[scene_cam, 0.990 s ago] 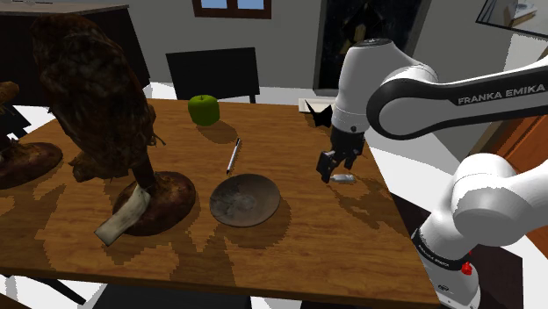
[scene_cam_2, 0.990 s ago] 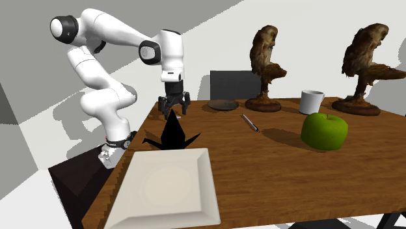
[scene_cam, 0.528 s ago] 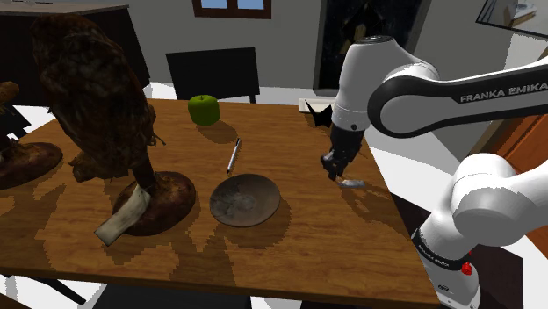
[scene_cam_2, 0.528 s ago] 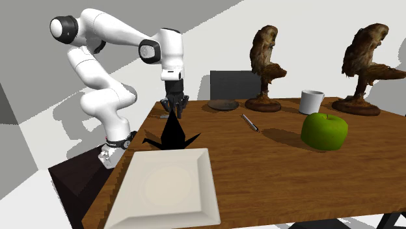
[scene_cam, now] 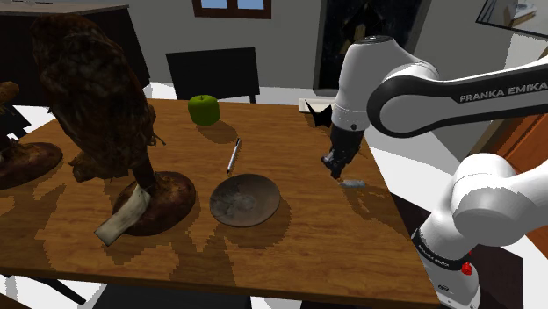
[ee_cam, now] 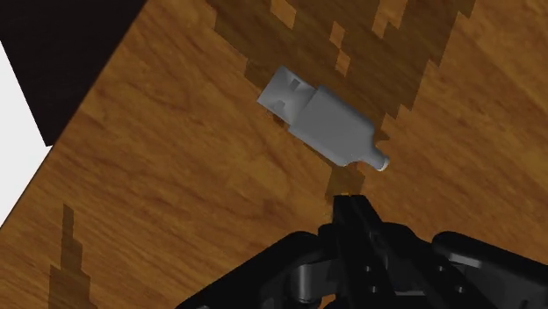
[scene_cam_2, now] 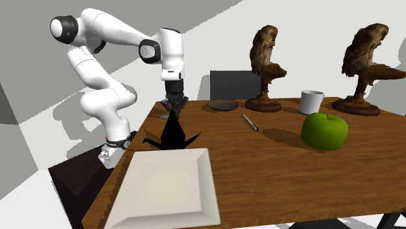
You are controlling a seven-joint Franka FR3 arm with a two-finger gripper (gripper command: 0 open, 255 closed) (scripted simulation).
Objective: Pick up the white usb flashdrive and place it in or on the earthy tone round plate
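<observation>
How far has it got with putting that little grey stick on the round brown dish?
Nothing looks finished yet: the flash drive lies flat on the wooden table near its edge, apart from the round plate. In hand: the gripper hangs right by the drive, but its fingers meet on nothing. Left: clasp the drive, lift it, carry it to the plate.

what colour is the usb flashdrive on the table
Plain light grey all over. The usb flashdrive shows best in the wrist view.
</observation>
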